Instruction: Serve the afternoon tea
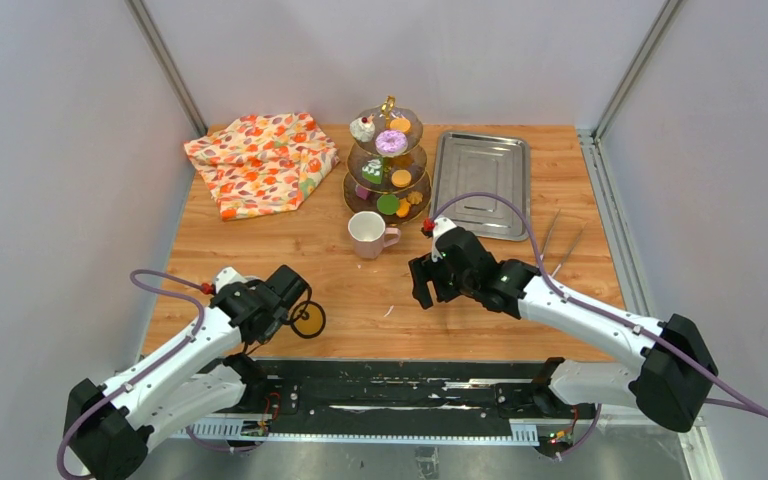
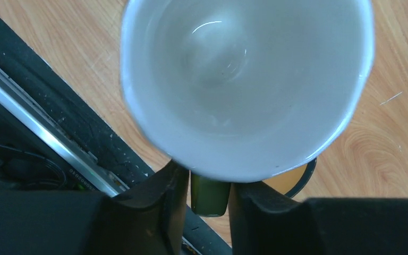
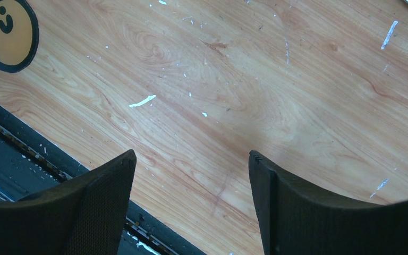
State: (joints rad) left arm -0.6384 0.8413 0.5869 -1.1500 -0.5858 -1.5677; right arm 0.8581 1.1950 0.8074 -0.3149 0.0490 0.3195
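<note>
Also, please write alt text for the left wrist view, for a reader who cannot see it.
An empty mug with a white inside fills the view from above, its green handle between two black fingers. A wooden table lies beneath.

1. No words, letters, brand names or numbers can be read anywhere in these views, except a small printed number beside the metal rail in the left wrist view.
2. The only other sign is a small black mark, two dots beside a short hooked stroke, rather like a little face. It stands on a round orange disc point(image 3: 8, 33) with a black rim, lying near the front edge of the table point(image 3: 255, 79).
</note>
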